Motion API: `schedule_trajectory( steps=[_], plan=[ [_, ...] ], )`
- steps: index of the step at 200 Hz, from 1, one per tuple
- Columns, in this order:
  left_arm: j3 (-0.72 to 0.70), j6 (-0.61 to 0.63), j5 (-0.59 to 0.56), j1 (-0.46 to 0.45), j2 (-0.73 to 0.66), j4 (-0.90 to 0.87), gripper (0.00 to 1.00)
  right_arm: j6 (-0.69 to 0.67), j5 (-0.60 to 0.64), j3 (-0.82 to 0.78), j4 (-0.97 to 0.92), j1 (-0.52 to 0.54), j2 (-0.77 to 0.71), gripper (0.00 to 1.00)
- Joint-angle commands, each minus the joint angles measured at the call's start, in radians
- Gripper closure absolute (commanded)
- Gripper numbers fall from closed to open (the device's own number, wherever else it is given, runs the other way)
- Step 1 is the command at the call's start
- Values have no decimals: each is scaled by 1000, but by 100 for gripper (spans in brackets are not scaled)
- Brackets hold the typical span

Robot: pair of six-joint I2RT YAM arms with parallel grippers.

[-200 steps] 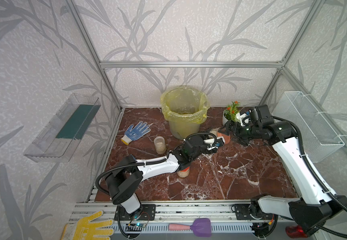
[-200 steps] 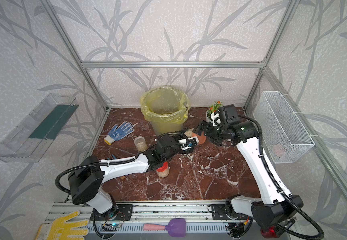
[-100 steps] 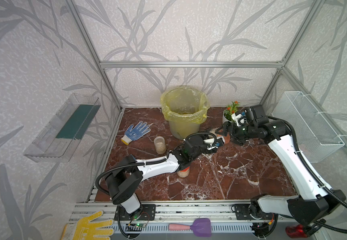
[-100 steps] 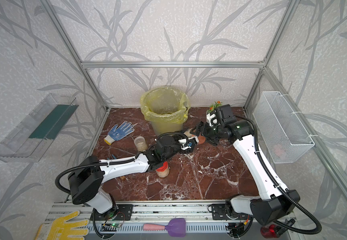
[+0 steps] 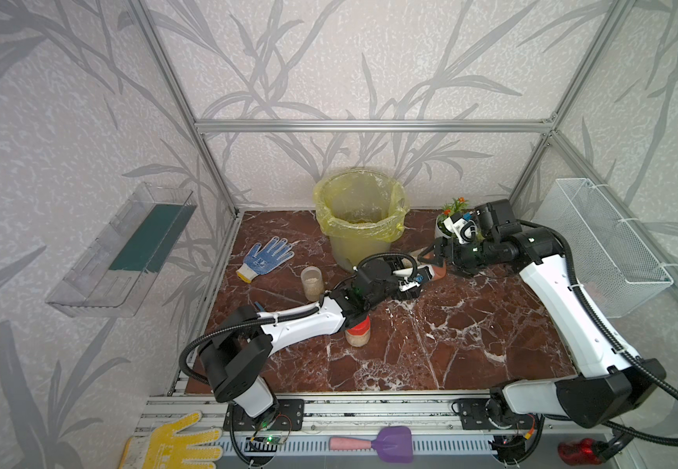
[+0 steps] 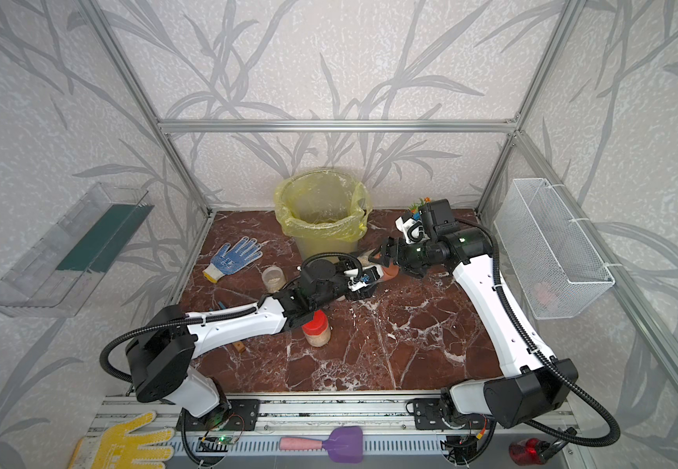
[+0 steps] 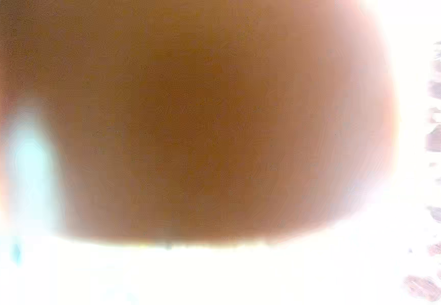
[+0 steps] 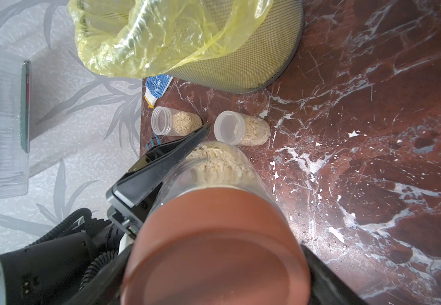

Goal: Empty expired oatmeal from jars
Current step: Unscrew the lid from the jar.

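Right wrist view: the jar (image 8: 214, 171) lies on its side at frame centre, oatmeal (image 8: 214, 158) inside, brown lid (image 8: 214, 250) toward the lens. Left fingers (image 8: 166, 158) grip its wall; right fingers (image 8: 325, 269) sit clamped on the lid rim — the long axis runs straight away from them. In both top views I see the jar (image 5: 431, 271) (image 6: 386, 271) bridging the arms above the worktop (image 5: 471, 325), right of centre. Left wrist view: mostly brown blur.

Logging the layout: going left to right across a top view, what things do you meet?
Wall shelf → glove → slim jar → red-lidded jar → brown-lidded jar → wire basket. Bin and flower pot overlap others, so omitted.
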Motion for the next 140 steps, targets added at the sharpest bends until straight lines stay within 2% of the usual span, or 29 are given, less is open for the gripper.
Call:
schedule_trajectory(
  steps=[1, 35, 67, 98, 140],
  plan=[
    [38, -165, 265, 10, -72, 47, 100, -265, -207, 50, 46, 34, -22, 65],
    [43, -257, 433, 67, -87, 31, 100, -567, -355, 132, -77, 36, -3, 69],
    [58, -267, 464, 80, -88, 3, 100, -624, -384, 132, -59, 40, -13, 71],
    [74, -270, 522, 89, -82, -28, 100, -739, -310, 190, -164, 42, 7, 73],
    [121, -260, 604, 92, -64, -118, 100, -901, -250, 216, -186, 42, 20, 75]
  ],
)
